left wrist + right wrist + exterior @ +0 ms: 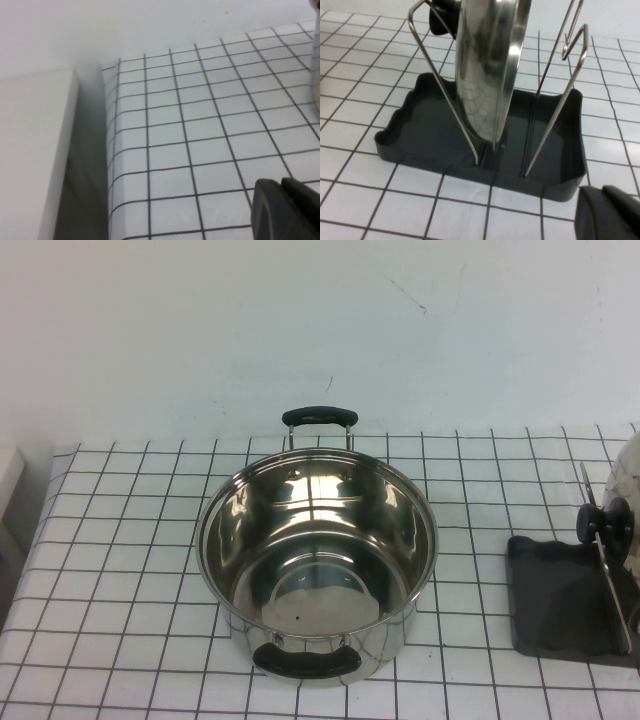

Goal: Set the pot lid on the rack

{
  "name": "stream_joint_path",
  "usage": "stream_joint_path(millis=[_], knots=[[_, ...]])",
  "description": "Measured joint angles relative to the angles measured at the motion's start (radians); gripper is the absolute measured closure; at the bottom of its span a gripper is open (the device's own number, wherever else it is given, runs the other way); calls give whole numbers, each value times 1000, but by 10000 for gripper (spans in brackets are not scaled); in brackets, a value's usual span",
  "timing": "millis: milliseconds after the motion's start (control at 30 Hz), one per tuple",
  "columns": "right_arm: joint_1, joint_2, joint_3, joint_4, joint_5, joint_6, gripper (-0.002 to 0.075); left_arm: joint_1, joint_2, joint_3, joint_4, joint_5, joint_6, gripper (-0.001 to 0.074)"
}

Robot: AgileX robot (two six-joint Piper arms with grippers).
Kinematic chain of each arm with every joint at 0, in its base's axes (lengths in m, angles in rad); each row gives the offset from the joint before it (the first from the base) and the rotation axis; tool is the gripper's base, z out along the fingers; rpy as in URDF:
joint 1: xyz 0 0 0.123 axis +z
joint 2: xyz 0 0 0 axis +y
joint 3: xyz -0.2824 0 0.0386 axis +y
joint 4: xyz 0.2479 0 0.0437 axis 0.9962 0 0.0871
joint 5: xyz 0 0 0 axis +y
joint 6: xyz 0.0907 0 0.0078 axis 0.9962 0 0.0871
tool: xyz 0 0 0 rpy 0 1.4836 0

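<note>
The pot lid [487,70], shiny steel with a black knob [442,17], stands on edge in the rack [430,132], a dark grey tray with upright wire bars [555,105]. In the high view the lid [629,475] and the rack [560,605] sit at the table's right edge, with the lid partly cut off. My right gripper [601,194] is shut and empty, just off the rack's near corner and apart from the lid. My left gripper [280,187] is shut and empty over bare checked cloth at the table's left edge. Neither arm shows in the high view.
A deep steel pot [316,560] with two black handles stands open in the middle of the checked cloth. A white block [30,150] stands beside the table's left edge. A white wall runs behind the table.
</note>
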Motion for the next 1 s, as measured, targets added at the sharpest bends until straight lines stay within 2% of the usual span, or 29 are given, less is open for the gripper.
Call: stream_joint_path(millis=[267, 400, 533, 833, 1000], knots=[[0, 2, 0, 0, 0, 0, 727, 207, -4, 0, -30, -2, -17, 737], [0, 2, 0, 0, 0, 0, 727, 250, -6, -2, -51, 4, -17, 737], [0, 2, 0, 0, 0, 0, 727, 237, -6, -2, -64, 4, -15, 737], [0, 2, 0, 0, 0, 0, 727, 113, -6, -2, -81, 4, -17, 737], [0, 2, 0, 0, 0, 0, 727, 90, -6, -2, -88, 6, -17, 737]])
